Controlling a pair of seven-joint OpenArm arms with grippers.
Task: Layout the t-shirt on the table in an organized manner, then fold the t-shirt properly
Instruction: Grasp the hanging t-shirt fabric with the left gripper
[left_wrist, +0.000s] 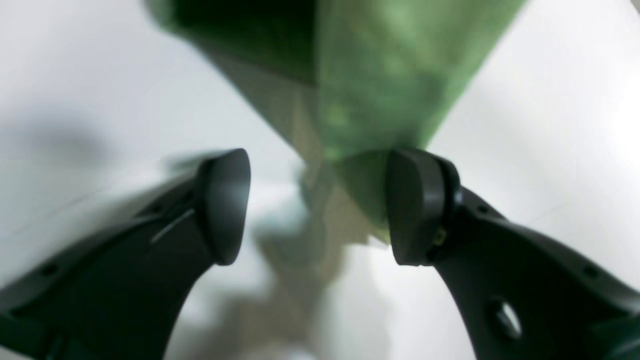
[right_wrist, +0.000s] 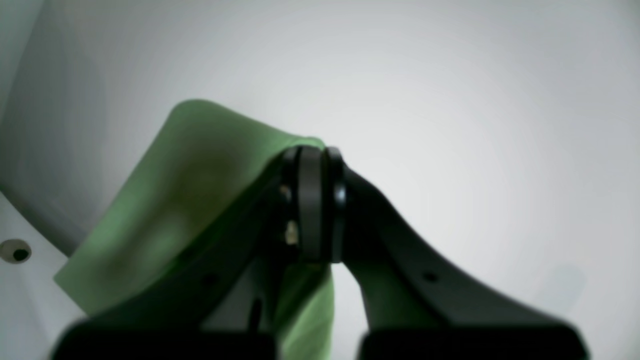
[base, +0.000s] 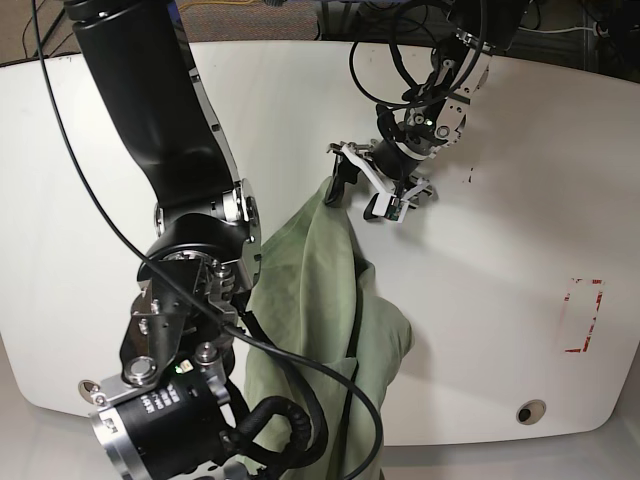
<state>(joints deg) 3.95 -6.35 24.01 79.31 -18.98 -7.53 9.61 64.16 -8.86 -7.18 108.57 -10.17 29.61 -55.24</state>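
Note:
The pale green t-shirt stretches in a bunched band from mid-table down past the near edge of the white table. My right gripper is shut on a fold of the t-shirt, which drapes to its left. In the base view that gripper is hidden behind its own arm. My left gripper is open, and the t-shirt's pointed far end reaches down between its fingers, close to the right pad. In the base view the left gripper has one finger at the cloth's far tip.
A red-marked rectangle sits near the table's right edge, with a round grommet hole by the near right corner. Another grommet hole shows in the right wrist view. Cables hang over the table's far edge behind the left arm.

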